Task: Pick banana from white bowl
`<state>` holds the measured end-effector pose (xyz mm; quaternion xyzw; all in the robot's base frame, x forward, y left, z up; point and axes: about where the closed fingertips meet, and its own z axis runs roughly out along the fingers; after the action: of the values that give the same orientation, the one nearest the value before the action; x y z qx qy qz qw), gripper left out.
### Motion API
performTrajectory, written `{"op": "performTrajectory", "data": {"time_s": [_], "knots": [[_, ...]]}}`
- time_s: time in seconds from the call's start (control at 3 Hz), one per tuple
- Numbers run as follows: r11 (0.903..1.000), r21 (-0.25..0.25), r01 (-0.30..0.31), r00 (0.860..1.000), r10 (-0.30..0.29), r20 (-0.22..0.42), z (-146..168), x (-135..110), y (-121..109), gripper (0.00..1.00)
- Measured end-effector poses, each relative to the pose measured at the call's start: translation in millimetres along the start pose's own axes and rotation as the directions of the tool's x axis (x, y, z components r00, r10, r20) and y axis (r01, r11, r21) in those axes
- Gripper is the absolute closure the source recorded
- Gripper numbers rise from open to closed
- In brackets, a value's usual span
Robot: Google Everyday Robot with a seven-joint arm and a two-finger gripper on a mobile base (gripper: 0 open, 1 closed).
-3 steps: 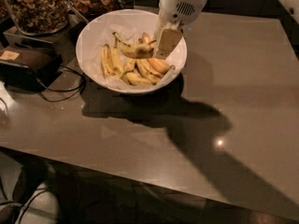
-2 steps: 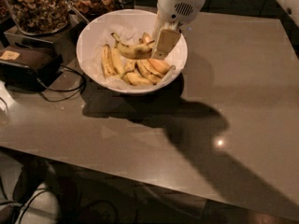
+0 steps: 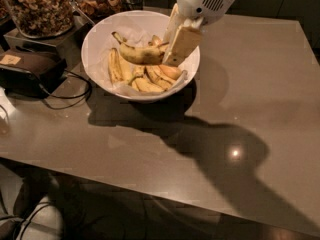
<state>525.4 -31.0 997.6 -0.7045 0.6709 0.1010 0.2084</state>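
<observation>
Gripping the banana (image 3: 141,54) by its right end, the gripper (image 3: 167,54) reaches down into the white bowl (image 3: 95,39) from the upper right.

Its two cream fingers (image 3: 182,43) are drawn close together on the speckled fruit, which lies nearly level, dark stem pointing to the upper left, over the heap of shorter bananas (image 3: 149,82) and a pinkish-orange piece (image 3: 172,71) inside the bowl. Whether the held fruit touches the pieces below it cannot be told. The bowl stands on the grey-brown table (image 3: 250,104), toward its far left part, and casts a broad shadow in front. Behind it stand two glass jars of nuts (image 3: 37,6), and to its left lies a black device (image 3: 27,70) with a dark cable (image 3: 67,95) looping across the tabletop.
</observation>
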Motion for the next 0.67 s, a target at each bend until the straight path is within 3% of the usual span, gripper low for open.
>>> {"op": "performTrajectory", "data": {"time_s": [0.33,0.67], "knots": [[0.9987,-0.037,0.036,0.998,-0.034,0.051,-7.7,-6.7,25.9,1.0],[0.9981,-0.045,0.043,0.997,-0.04,0.058,-8.3,-11.6,28.3,1.0]]}}
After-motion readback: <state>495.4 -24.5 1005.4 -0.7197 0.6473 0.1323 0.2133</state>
